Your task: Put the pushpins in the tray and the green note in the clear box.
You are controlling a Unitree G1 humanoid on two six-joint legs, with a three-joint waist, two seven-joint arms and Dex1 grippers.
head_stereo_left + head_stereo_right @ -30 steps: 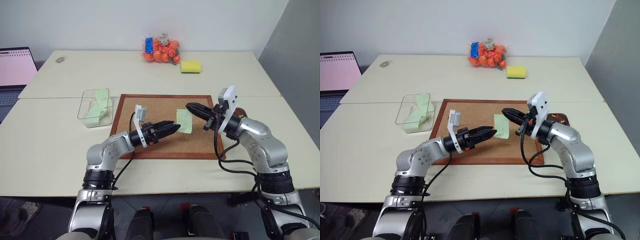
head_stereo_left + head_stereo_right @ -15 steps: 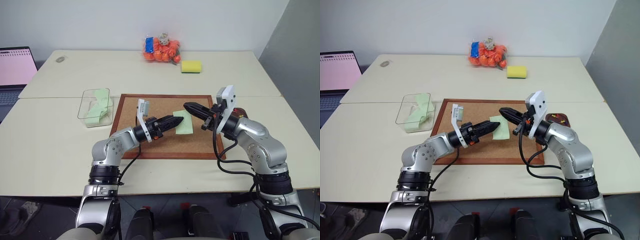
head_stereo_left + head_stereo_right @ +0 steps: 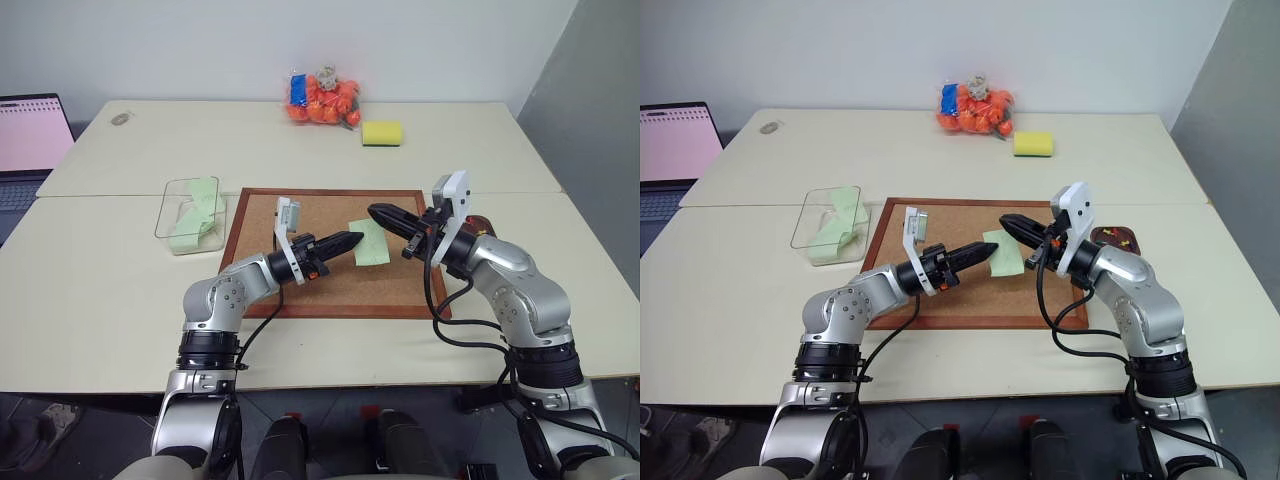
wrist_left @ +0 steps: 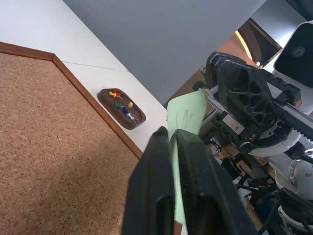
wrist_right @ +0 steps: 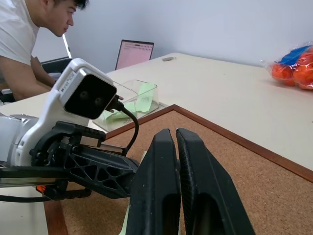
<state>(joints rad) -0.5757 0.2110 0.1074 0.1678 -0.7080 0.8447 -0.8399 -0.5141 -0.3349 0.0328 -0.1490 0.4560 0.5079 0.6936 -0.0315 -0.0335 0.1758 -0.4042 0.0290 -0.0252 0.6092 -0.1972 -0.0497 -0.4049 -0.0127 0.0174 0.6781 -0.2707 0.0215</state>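
Both arms reach forward and inward, elbows bent, forearms roughly level — the tips nearly meeting; the left gripper (image 3: 352, 239) has its two black fingers (image 4: 188, 186) pressed together on a thin edge of the green note (image 4: 185, 115); the right gripper (image 3: 378, 212) points toward the left one, its fingers (image 5: 193, 186) closed on the note's other edge.

You have the corkboard (image 3: 335, 255) at the table's (image 3: 100, 300) middle. The note (image 3: 368, 242) is over its right half, between the left gripper (image 3: 352, 240) on its left and the right gripper (image 3: 378, 213) on its right. The box (image 3: 190, 215) sits just left of the corkboard, with notes in it. The tray (image 4: 121, 108), with pins (image 4: 122, 104) in it, lies just right of the corkboard. Behind the corkboard, well apart, the bag (image 3: 322, 100) lies with the sponge (image 3: 381, 133) to its right. A laptop (image 3: 30, 140) stands at the far left.
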